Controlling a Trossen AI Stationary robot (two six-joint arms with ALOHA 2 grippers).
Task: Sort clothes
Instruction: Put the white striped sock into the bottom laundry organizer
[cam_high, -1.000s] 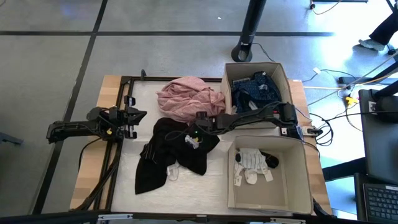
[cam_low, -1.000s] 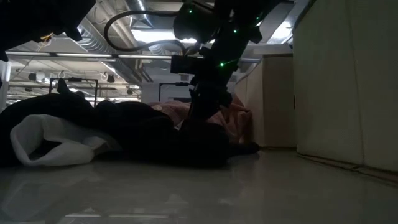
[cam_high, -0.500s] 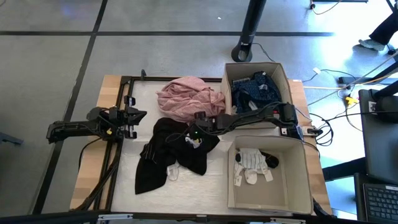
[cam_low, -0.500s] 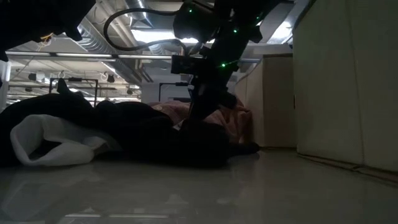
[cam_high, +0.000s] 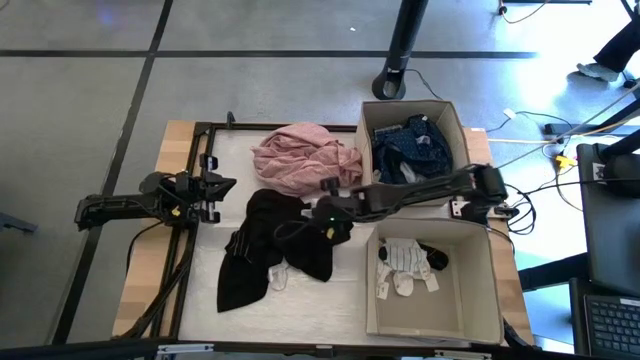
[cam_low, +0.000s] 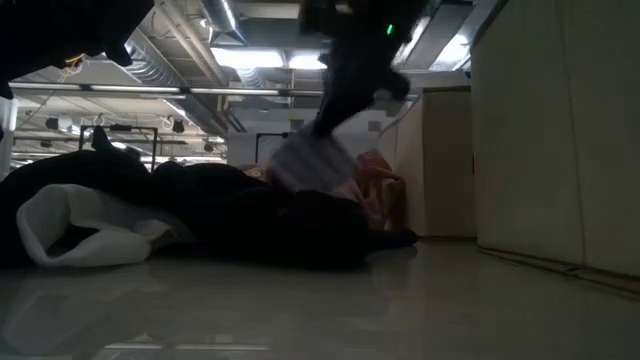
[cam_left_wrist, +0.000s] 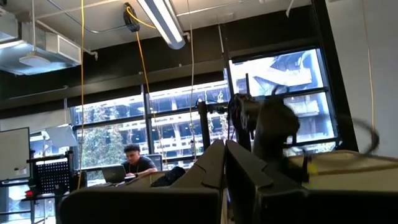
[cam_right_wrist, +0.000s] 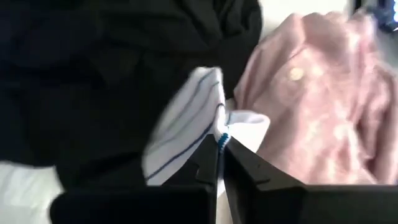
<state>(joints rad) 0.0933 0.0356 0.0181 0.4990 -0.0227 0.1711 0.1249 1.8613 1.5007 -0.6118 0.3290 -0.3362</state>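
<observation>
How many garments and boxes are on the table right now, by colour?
Pink garment: 1
Black pile: 1 heap, pieces not separable
White striped sock pinched in the right gripper: 1
White sock on the table at the edge of the black pile: 1
Denim-blue clothing in the far box: 1
Near box: several white socks
Boxes: 2
Total: 7 countable

From above, light falls even and bright. The low view is dim and backlit by ceiling strip lights (cam_low: 262, 57); upper centre smears, perhaps motion. The striped sock (cam_right_wrist: 186, 134) blurs.
</observation>
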